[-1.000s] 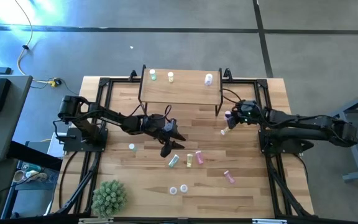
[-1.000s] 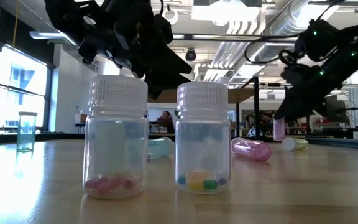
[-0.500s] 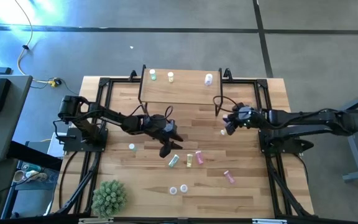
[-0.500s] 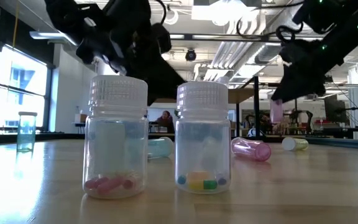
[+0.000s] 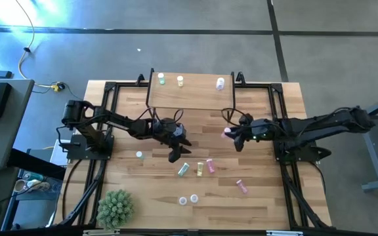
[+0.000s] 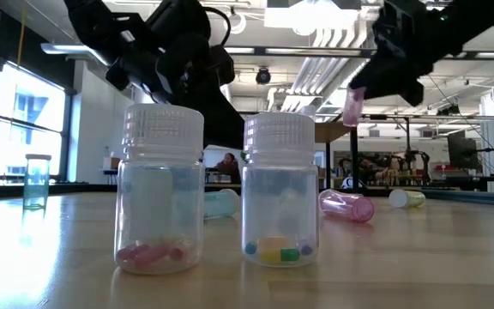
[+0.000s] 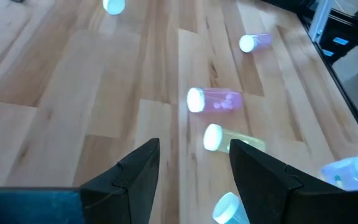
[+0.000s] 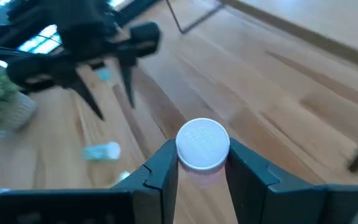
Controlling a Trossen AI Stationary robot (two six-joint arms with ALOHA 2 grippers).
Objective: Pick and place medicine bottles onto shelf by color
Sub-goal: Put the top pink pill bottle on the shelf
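My right gripper (image 5: 231,134) is shut on a pink bottle (image 6: 353,105) above the table's middle, in front of the shelf (image 5: 190,92). The shelf holds a green bottle (image 5: 161,79), a yellow one (image 5: 180,80) and a white one (image 5: 220,82). My left gripper (image 5: 176,148) hangs open and empty over the table, just beyond a green (image 7: 227,208), a yellow (image 7: 229,138) and a pink bottle (image 7: 214,99) that lie on their sides. Another pink bottle (image 5: 242,186) lies nearer the front right. My right gripper pinches the pink bottle between its two fingers (image 8: 164,163), just under its white cap (image 8: 202,144), which faces back toward the wrist. The pink body (image 6: 352,107) hangs below the fingers, nearly upright and lifted clear of the table.
Two clear bottles (image 6: 163,189) (image 6: 280,189) stand at the table's front. A small upright bottle (image 5: 139,155) stands left of my left gripper. A spiky green plant ball (image 5: 115,207) sits at the front left corner.
My right gripper has lifted the pink bottle up from near the table and carried it toward the table's left, to the middle in front of the shelf. The bottle stays hanging below the fingers.
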